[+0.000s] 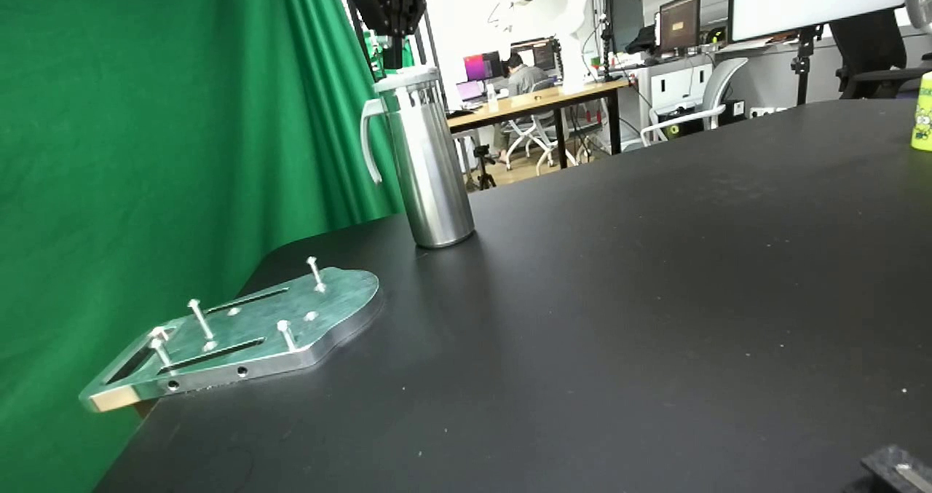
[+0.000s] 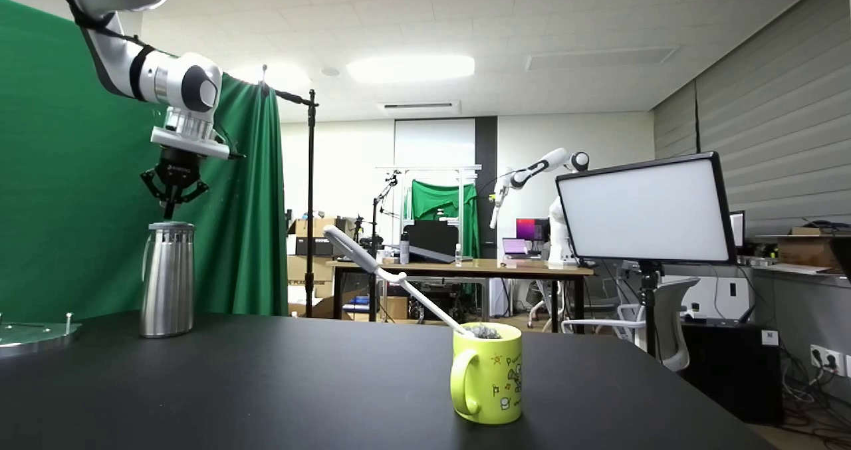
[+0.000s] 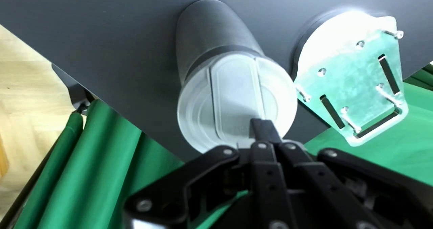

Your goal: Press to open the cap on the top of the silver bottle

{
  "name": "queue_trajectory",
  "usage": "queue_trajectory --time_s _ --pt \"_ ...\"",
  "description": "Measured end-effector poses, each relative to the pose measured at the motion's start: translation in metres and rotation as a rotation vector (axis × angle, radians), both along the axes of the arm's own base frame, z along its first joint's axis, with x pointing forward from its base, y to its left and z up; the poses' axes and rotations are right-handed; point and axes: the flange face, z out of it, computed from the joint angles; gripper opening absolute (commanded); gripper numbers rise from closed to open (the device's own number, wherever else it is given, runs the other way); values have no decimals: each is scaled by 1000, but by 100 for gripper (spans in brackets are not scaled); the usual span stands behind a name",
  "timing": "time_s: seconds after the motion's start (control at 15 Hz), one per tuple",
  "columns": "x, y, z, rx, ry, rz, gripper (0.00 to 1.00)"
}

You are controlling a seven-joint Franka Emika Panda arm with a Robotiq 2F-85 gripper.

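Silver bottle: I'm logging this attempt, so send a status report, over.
Tool shut, at the cap, contact unclear. Silver bottle upright, cap looks closed. Slotted plate beside bottle, apart, likely not in the way.

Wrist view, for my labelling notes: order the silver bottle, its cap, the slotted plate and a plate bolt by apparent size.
1. Silver bottle, cap included
2. The cap and slotted plate: too alike to rank; cap nearer camera
3. Plate bolt
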Motion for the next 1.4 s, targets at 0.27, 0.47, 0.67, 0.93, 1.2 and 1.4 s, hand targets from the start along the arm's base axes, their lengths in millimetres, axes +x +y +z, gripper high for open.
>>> queue_trajectory --time_s 0.27,0.47,0.67,0.93,1.2,1.4 --pt "3 3 -6 7 -1 29 0" --pt "4 3 -7 5 3 40 0" --pt "6 4 -6 2 15 44 0" --pt "9 5 -5 -30 67 62 0" --pt "10 11 -2 -138 77 101 0" --pt "10 24 -2 -195 54 127 0"
